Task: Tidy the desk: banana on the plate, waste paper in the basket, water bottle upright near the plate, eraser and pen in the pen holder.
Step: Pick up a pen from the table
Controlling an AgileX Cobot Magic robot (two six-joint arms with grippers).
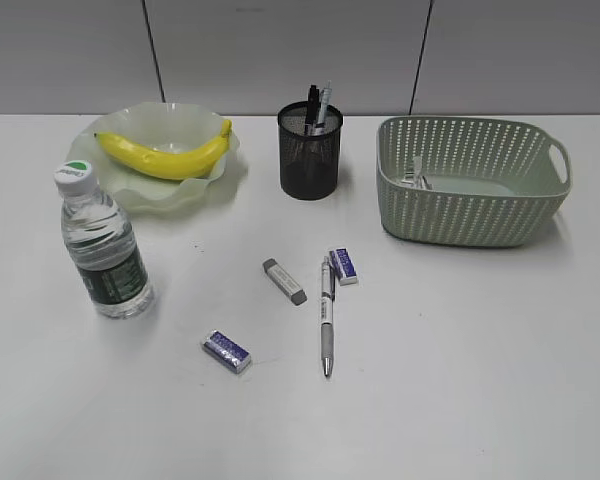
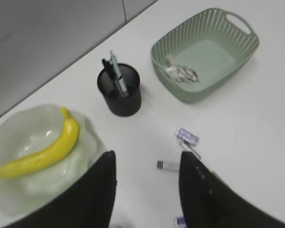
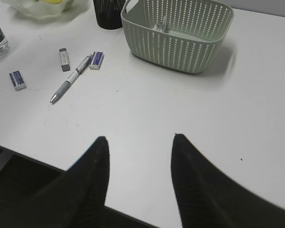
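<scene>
The banana [image 1: 165, 155] lies in the green plate [image 1: 195, 185]; both show in the left wrist view [image 2: 42, 152]. The water bottle [image 1: 102, 245] stands upright in front of the plate. The black pen holder [image 1: 310, 152] holds pens. The waste paper [image 1: 417, 178] lies in the basket [image 1: 470, 215], as the left wrist view [image 2: 180, 72] shows. A loose pen [image 1: 327, 315], a grey eraser [image 1: 284, 280] and two blue-labelled erasers [image 1: 343, 265] [image 1: 226, 352] lie on the desk. My left gripper [image 2: 147, 156] is open, high above the desk. My right gripper [image 3: 138, 138] is open over the desk's front edge. Neither shows in the exterior view.
The desk [image 1: 480, 360] runs back to a grey wall. In the right wrist view the desk's front edge [image 3: 42, 161] runs under my fingers, with dark space below.
</scene>
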